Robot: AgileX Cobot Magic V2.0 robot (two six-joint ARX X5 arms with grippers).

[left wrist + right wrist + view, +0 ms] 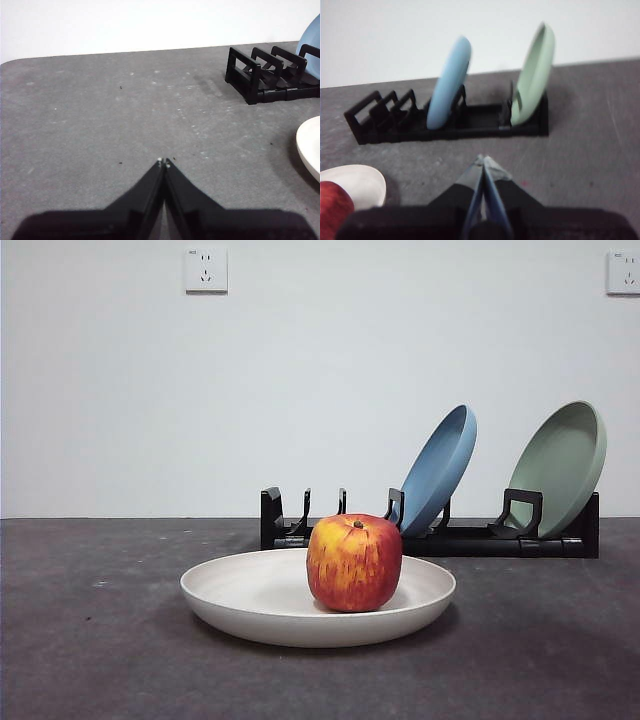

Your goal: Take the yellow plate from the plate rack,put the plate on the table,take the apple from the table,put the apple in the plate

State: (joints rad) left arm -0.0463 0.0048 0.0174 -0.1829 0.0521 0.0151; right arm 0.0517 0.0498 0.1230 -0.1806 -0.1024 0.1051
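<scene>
Front view: the apple (354,562) sits in the yellow plate (250,590) on the desk (90,640), before the plate rack (430,535).

Left wrist view: left claw (163,162) pressed together, empty.

Right wrist view, blurred: right claw (484,161) seemingly pressed together; a sweep could nudge the plate.

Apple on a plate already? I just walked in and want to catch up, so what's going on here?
Nothing is being handled right now. The apple sits in the yellow plate, which lies flat on the table in front of the plate rack. The blue plate and the sage-green plate lean in the rack's slots. The left hand and the right hand are both shut, empty and clear of the plate.
</scene>
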